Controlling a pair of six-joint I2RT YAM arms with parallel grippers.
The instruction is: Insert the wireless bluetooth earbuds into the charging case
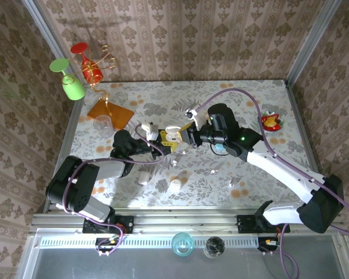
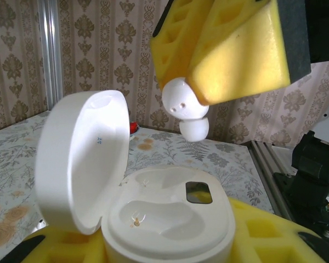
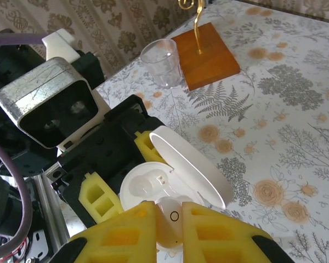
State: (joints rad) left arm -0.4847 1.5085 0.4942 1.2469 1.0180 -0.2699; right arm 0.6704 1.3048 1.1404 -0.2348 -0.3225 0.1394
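An earbud [image 2: 185,107] is pinched in the closed right gripper [image 3: 169,219], long axis roughly upright; the open charging case [image 2: 170,222], clamped by the left gripper [image 1: 166,139], is held just below, not yet touching.

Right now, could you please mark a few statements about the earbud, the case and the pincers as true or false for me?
1. The charging case has its lid open. True.
2. The right pincer is empty. False: it is shut on a white earbud.
3. The earbud already sits in the case. False: it hangs above the sockets, apart from them.
4. The left pincer grips the charging case. True.
5. A clear cup stands beside the orange base. True.
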